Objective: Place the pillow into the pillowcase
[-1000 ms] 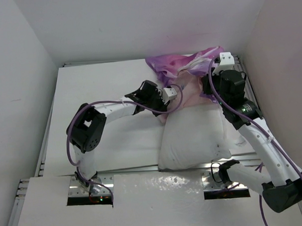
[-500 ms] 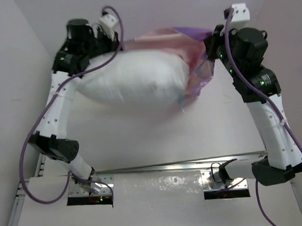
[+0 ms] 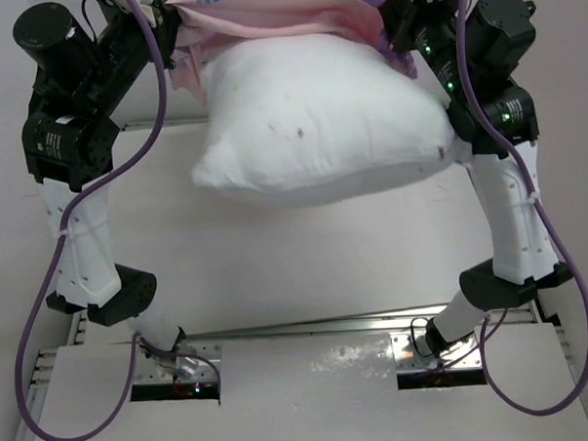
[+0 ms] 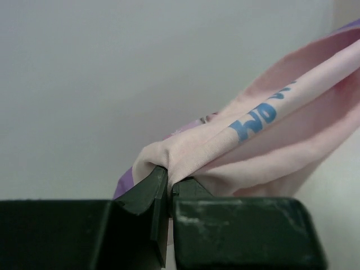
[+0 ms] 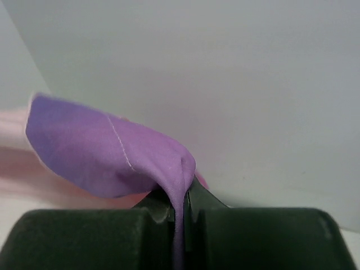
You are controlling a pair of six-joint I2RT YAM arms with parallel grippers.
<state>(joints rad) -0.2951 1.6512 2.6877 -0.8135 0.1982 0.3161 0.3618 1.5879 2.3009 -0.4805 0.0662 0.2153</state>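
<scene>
Aloft, pinching pillowcase (image 3: 266, 24) pink hem with left gripper (image 4: 169, 181), purple corner with right gripper (image 5: 181, 198). Beneath, pillow (image 3: 319, 122) hanging above table (image 3: 277, 275), top tucked inside. Blue lettering on hem, unreadable.

I hold the pink pillowcase (image 3: 266, 21) high between my left arm (image 3: 71, 152) and right arm (image 3: 496, 143); the white pillow (image 3: 319, 122) hangs out of it, above the table (image 3: 277, 270).

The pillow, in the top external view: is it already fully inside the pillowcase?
No, most of the white pillow shows bare below the pink pillowcase, which covers only its upper edge.
</scene>
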